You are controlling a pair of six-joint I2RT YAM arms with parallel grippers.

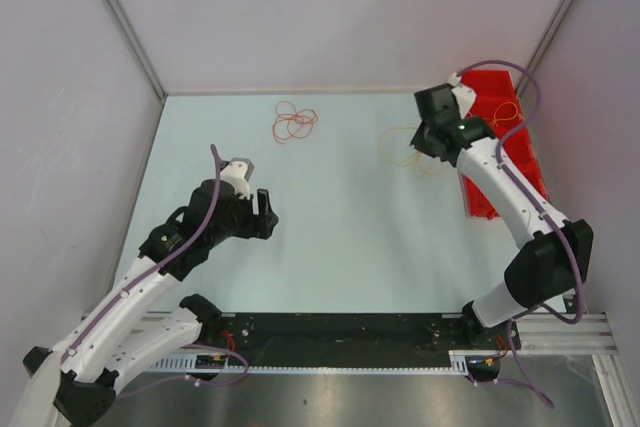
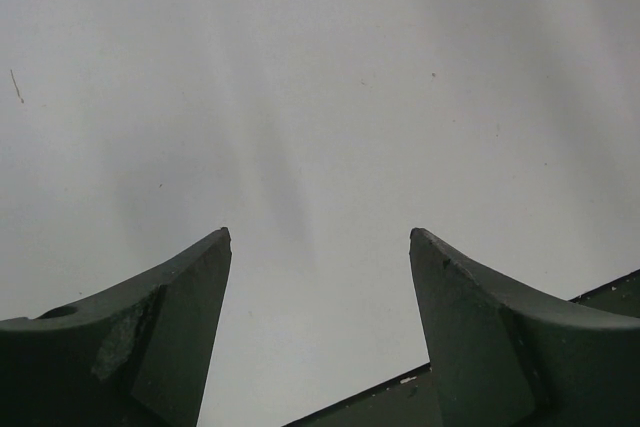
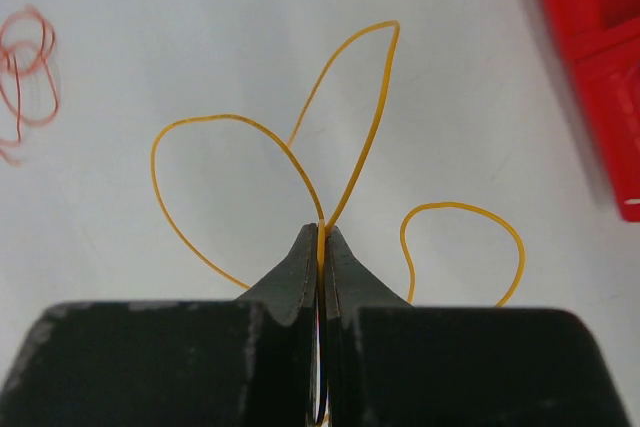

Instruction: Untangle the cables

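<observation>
Tools: right tool (image 3: 322,230) clamped on yellow cable (image 3: 375,97); left tool (image 2: 320,235), jaws apart, over tabletop (image 2: 320,67). Tangled red cables (image 1: 294,122) lie well apart from both.

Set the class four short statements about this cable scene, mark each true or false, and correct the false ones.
1. The right gripper is shut on the thin yellow cable. True.
2. The left gripper holds a red cable. False: it is open and empty.
3. The red plastic bin sits on the right arm's side. True.
4. The coiled red and orange cables lie inside that bin. False: they lie on the pale table, apart from the bin.
</observation>
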